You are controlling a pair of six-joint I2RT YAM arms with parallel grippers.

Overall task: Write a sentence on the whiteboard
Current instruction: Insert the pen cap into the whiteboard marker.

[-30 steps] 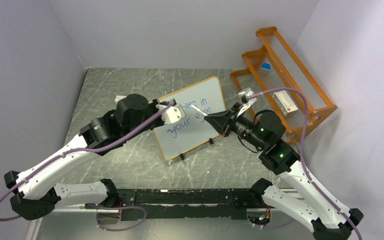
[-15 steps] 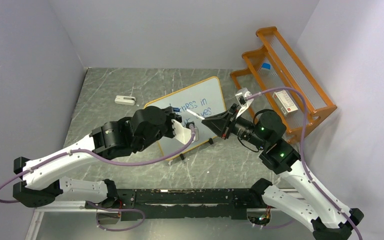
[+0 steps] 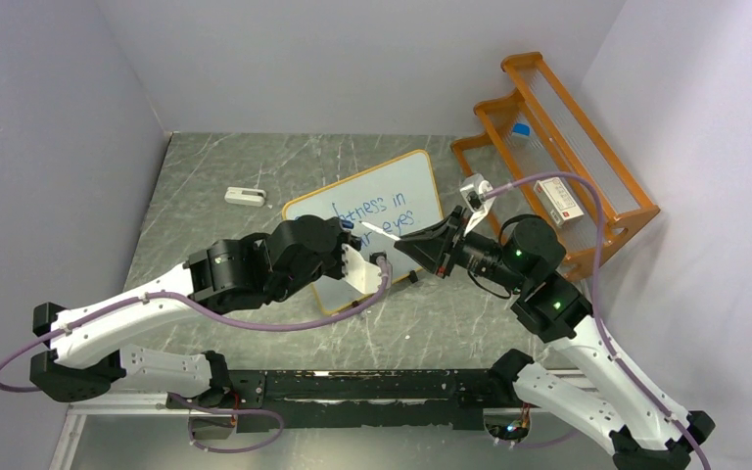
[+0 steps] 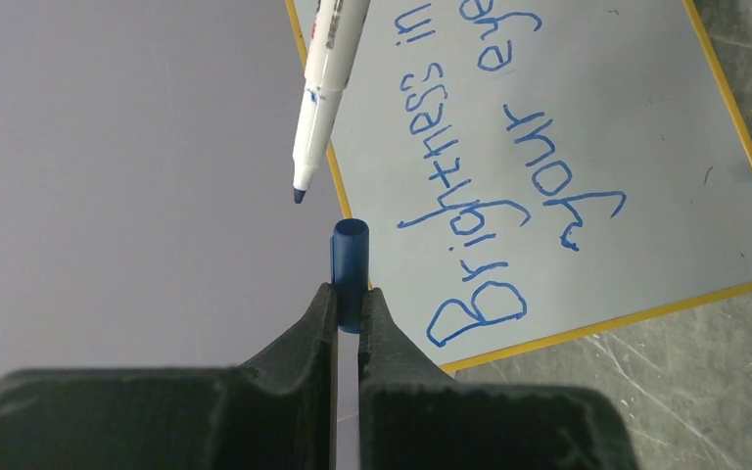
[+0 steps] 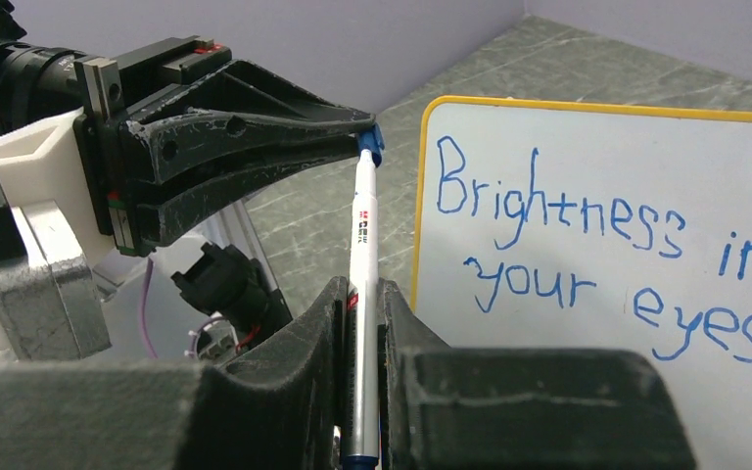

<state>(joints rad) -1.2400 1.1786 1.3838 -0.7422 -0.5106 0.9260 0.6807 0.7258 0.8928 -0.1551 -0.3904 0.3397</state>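
The whiteboard [image 3: 413, 184] stands tilted mid-table, with the blue sentence [image 3: 372, 212] "Brightness in your eyes" on it in two lines. It also shows in the left wrist view [image 4: 636, 127] and in the right wrist view [image 5: 607, 162]. My right gripper [image 3: 403, 243] is shut on a white marker [image 5: 362, 245], tip bare, pointing at my left gripper. My left gripper [image 3: 349, 228] is shut on the blue marker cap [image 4: 350, 257]. The cap's open end faces the marker tip [image 4: 299, 195], a small gap apart, above the middle of the board.
A small white eraser [image 3: 245, 196] lies on the table left of the board. An orange rack [image 3: 587, 171] stands at the right, holding a small box [image 3: 558, 204] and a blue-capped item [image 3: 520, 130]. Grey walls close in on three sides.
My left arm turned and shifted slightly toward the near side, bringing the cap closer to the marker tip. The right gripper shifted slightly toward the near side. The eraser became fully visible.
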